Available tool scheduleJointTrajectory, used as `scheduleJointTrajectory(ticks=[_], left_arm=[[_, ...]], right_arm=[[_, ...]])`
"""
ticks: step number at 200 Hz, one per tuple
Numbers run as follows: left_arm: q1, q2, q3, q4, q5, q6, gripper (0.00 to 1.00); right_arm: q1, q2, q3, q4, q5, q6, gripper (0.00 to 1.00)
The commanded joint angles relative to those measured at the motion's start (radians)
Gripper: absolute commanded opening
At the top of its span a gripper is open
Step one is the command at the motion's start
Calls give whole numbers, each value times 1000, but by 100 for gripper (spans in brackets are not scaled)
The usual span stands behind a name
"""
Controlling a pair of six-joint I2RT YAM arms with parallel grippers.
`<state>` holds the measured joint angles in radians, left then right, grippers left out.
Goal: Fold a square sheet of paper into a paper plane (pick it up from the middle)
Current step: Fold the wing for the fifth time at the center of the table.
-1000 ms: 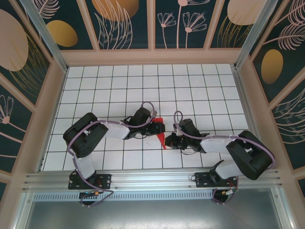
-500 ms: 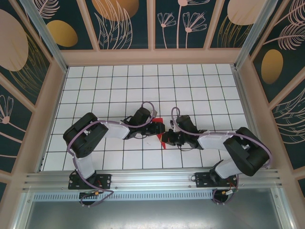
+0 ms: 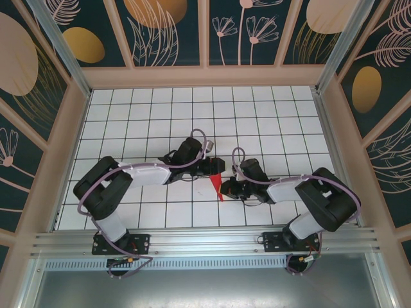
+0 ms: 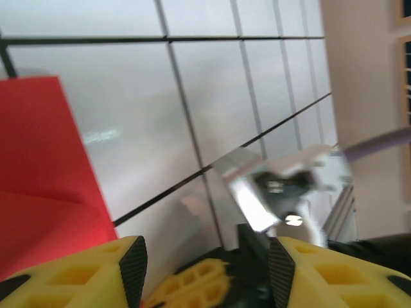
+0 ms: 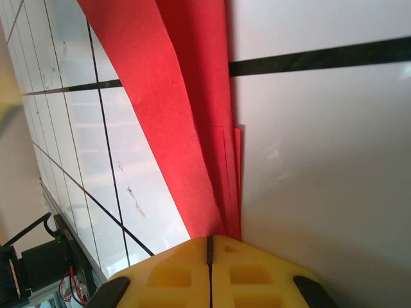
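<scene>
The paper plane (image 3: 217, 187) is a narrow folded red dart on the white grid table (image 3: 257, 122), its tip pointing toward the near edge. In the right wrist view its creased layers (image 5: 186, 109) run out from between my yellow fingers (image 5: 173, 276). My right gripper (image 3: 226, 188) is shut on the dart's right side. My left gripper (image 3: 216, 168) is open just above and behind the dart, with nothing between its pads (image 4: 133, 269). In the left wrist view the red paper (image 4: 38, 179) lies to the left, outside the jaws.
Tan frame rails (image 3: 199, 77) and dark floral panels wall the table on three sides. The metal mounting rail (image 3: 205, 240) runs along the near edge. In the left wrist view the right arm's gripper (image 4: 192, 282) sits close in front of my left fingers.
The left gripper has risen above the red paper, its elbow swinging left. The right gripper stayed closed on the dart.
</scene>
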<state>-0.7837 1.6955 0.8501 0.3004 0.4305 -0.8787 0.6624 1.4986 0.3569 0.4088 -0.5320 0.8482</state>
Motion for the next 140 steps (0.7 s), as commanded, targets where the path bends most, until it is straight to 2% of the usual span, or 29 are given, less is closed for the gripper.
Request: scheduleJointTrajectory(ticks=[1, 42, 94, 140], left_arm=[[9, -90, -21, -29, -51, 36, 56], [12, -104, -103, 5, -66, 14, 55], [11, -18, -141, 169, 9, -32, 51], [14, 56, -141, 214, 11, -33, 52]], right_arm=[[-1, 43, -28, -25, 17, 1, 8], [0, 55, -27, -36, 28, 0, 7], [0, 63, -27, -48, 35, -5, 6], [0, 74, -26, -56, 36, -8, 3]])
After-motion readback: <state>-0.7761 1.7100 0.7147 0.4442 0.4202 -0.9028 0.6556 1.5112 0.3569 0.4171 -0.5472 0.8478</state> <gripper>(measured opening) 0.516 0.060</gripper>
